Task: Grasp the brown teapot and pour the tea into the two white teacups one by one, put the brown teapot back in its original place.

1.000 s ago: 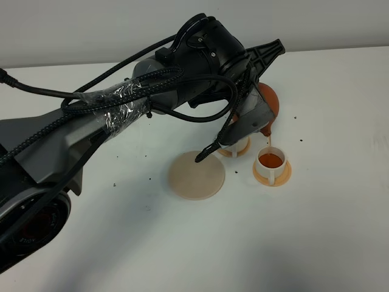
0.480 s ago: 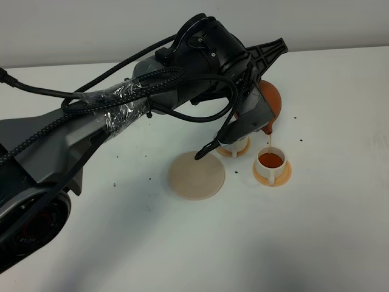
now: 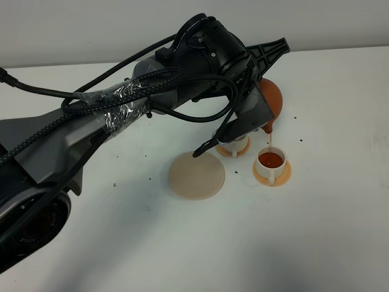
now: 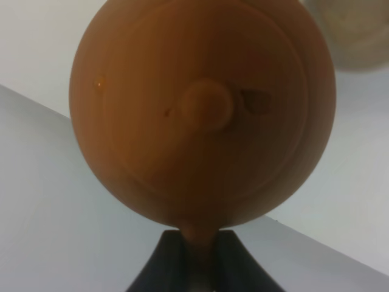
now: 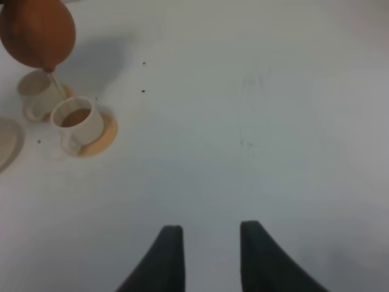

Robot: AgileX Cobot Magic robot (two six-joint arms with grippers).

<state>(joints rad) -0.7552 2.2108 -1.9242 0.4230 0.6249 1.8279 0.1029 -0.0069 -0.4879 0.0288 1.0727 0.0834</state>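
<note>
Your left gripper [image 4: 197, 258] clamps the teapot [image 3: 271, 100], tilted over the cup [image 3: 267, 172]; right gripper [image 5: 211, 230] stands open; wide table [image 3: 331, 231] beyond the cup.

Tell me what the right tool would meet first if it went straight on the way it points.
Likely only the white table: the right tool, open, points across a bare stretch. The teapot and the filled cup are off to one side of that line, though depth is unclear.

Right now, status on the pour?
Left gripper shut on round brown clay teapot, tilted. Tea streaming into right-hand white teacup. Right gripper open, empty. Nothing obstructing.
</note>
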